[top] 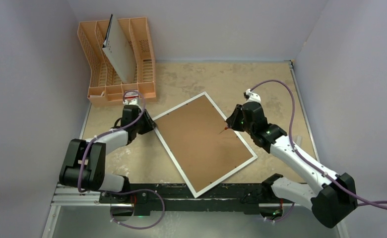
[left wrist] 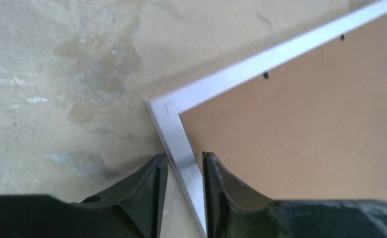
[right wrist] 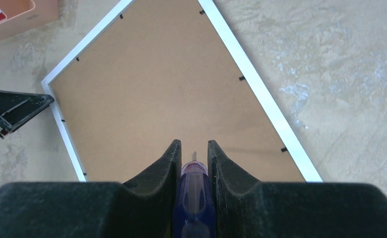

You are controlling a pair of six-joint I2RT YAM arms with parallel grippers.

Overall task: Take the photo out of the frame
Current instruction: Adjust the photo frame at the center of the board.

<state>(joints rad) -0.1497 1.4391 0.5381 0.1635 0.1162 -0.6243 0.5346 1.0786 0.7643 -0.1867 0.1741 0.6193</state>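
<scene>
- The frame (top: pixel 204 144) lies flat in the middle of the counter (top: pixel 191 79), brown fibreboard back up and narrow white border all round. It is turned askew, with corners pointing to about 12, 3, 6 and 9 o'clock.
- Small black clips (right wrist: pixel 241 78) sit along the inner edge of the border, lying over the backing.
- From where I stand only the back shows, so I can't say anything about the picture side.
- The left tool (left wrist: pixel 184 161) is down at the frame's 9 o'clock corner. Its two fingers are a little apart, with the white border rail running between them just below the corner. I cannot tell whether they actually press on the rail.
- The right tool (right wrist: pixel 194 148) comes in from the 3 o'clock side and hangs over the brown back. It pinches a slim blue-handled implement (right wrist: pixel 194 198), whose tip points down at the backing.
- An orange rack (top: pixel 107 94) stands at 11 o'clock on the counter, well apart from the frame. A grey-white board (top: pixel 119 52) with small holes leans tilted inside it.
</scene>
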